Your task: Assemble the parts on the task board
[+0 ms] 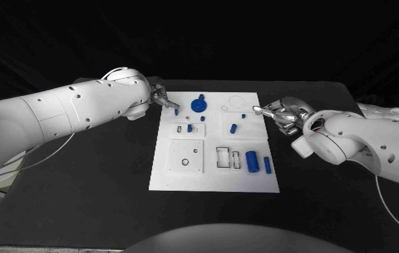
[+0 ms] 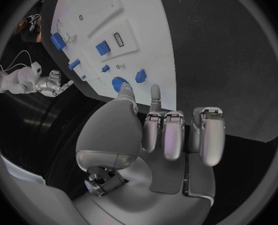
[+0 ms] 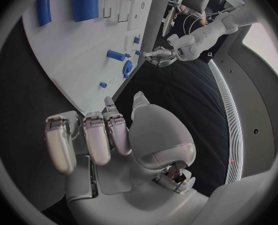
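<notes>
The white task board (image 1: 214,175) lies in the middle of the table. On its far part stand a blue gear (image 1: 199,104) and several small blue pegs, one (image 1: 176,112) by the left edge. A thick blue cylinder (image 1: 252,161) and a slim one (image 1: 267,165) lie near the front right. My left hand (image 1: 160,98) hovers at the board's far left corner; in the left wrist view the hand (image 2: 158,130) holds nothing, thumb and one finger stretched toward the gear (image 2: 118,83). My right hand (image 1: 278,113) hangs at the board's right edge, also holding nothing (image 3: 113,135).
The board carries a square plate with holes (image 1: 186,156) at front left and rectangular slots (image 1: 224,157) beside the cylinders. Black table (image 1: 100,178) surrounds the board on all sides. Both white forearms reach in from the sides.
</notes>
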Controlling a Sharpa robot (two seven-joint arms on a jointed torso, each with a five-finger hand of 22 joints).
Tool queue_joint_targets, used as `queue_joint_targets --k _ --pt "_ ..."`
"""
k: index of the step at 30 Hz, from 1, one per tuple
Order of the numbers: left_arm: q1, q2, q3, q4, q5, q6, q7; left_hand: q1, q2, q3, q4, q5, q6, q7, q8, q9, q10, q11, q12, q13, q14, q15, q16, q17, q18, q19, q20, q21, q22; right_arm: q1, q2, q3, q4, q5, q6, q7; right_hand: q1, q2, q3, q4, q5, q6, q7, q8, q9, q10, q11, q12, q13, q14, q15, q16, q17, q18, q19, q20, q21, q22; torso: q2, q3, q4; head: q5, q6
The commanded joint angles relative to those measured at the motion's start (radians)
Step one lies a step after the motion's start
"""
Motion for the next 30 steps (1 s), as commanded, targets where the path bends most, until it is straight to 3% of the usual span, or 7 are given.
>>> queue_joint_targets --k 1,5,17,23,30 --pt "0.001 0.011 -0.002 -0.010 -0.001 0.043 -0.010 -0.035 0.014 -0.009 -0.001 -0.004 0.006 -0.001 -0.004 -0.002 0.106 0.007 0.002 0.263 0.104 -0.001 0.003 0.263 -0.007 0.103 -0.001 0.002 0.263 -0.001 0.001 0.000 0.000 -0.005 0.017 -0.004 0.003 0.010 -0.004 0.001 0.007 -0.005 0.010 0.006 0.001 0.104 0.009 0.004 0.263 0.104 0.006 0.004 0.263 -0.007 0.105 0.010 0.004 0.263 0.000 0.0005 0.0012 0.000 0.002" --pt "0.000 0.026 -0.006 -0.029 0.007 0.047 -0.003 -0.077 0.037 -0.026 -0.001 -0.004 0.012 -0.003 -0.005 -0.006 0.106 0.004 0.002 0.263 0.104 -0.001 0.003 0.263 -0.007 0.103 -0.001 0.002 0.263 -0.001 0.002 0.000 -0.001 -0.005 0.018 -0.004 0.003 0.010 -0.005 0.001 0.007 -0.005 0.010 0.006 0.001 0.104 0.009 0.004 0.263 0.104 0.006 0.004 0.263 -0.007 0.105 0.010 0.004 0.263 0.000 0.0002 -0.0007 0.001 0.004" --pt "-0.001 0.054 -0.007 -0.062 0.024 0.059 0.013 -0.086 0.055 -0.031 -0.002 -0.004 0.022 -0.006 -0.005 -0.010 0.106 0.002 0.002 0.263 0.104 0.000 0.003 0.263 -0.007 0.103 -0.001 0.002 0.263 -0.001 0.002 0.000 -0.002 -0.005 0.020 -0.005 0.003 0.010 -0.005 0.001 0.007 -0.005 0.010 0.006 0.001 0.104 0.009 0.004 0.263 0.104 0.006 0.004 0.263 -0.007 0.105 0.010 0.004 0.263 0.001 0.0000 -0.0001 -0.003 0.008" --pt "-0.002 0.068 -0.007 -0.081 0.031 0.092 0.010 -0.042 0.083 -0.029 -0.008 -0.004 0.023 -0.006 -0.014 -0.019 0.106 0.003 0.002 0.263 0.104 -0.003 0.003 0.263 -0.007 0.103 -0.001 0.002 0.263 -0.001 0.004 0.000 -0.003 -0.005 0.024 -0.006 0.003 0.010 -0.005 0.001 0.007 -0.005 0.010 0.006 0.001 0.104 0.009 0.004 0.263 0.104 0.006 0.004 0.263 -0.007 0.105 0.010 0.004 0.263 0.001 -0.0002 -0.0004 -0.001 0.007" --pt "-0.003 0.077 -0.007 -0.089 0.052 0.119 0.018 0.003 0.084 -0.038 -0.009 -0.004 0.017 -0.002 -0.019 -0.025 0.106 0.006 0.002 0.263 0.104 -0.004 0.003 0.263 -0.007 0.103 -0.001 0.002 0.263 -0.002 0.005 0.000 -0.004 -0.005 0.032 -0.011 0.002 0.011 -0.006 0.002 0.007 -0.005 0.011 0.006 0.001 0.104 0.009 0.004 0.263 0.104 0.006 0.004 0.263 -0.007 0.105 0.010 0.004 0.263 0.001 0.0001 0.0002 -0.001 0.005"
